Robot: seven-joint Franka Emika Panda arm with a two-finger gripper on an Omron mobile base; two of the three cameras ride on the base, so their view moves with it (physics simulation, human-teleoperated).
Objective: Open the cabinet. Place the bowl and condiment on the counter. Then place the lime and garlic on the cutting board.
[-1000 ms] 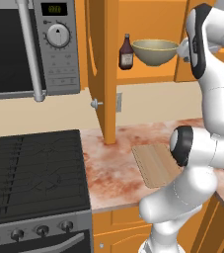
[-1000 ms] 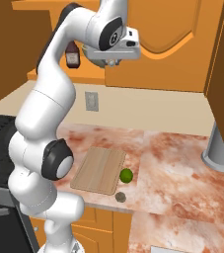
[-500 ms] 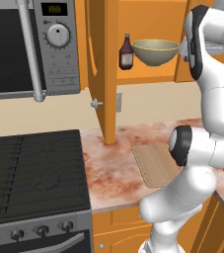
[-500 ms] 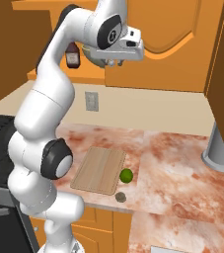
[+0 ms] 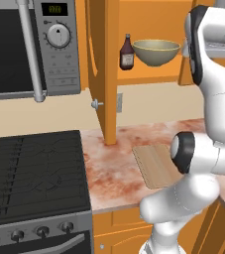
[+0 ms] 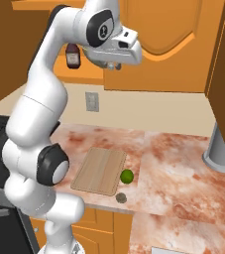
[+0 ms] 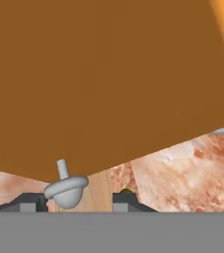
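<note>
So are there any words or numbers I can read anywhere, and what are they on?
Microwave display: small greenish digits, too blurred to read.
Microwave dial: tiny marks around it, not readable.
Condiment bottle: pale label, no letters can be made out.
Microwave buttons: small labels, too blurred to read.
Nothing else carries any writing.

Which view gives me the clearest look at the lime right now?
The right base view: the lime sits whole on the counter just right of the cutting board. The hand view catches just a green sliver behind a fingertip; in the left base view the arm blocks it.
</note>
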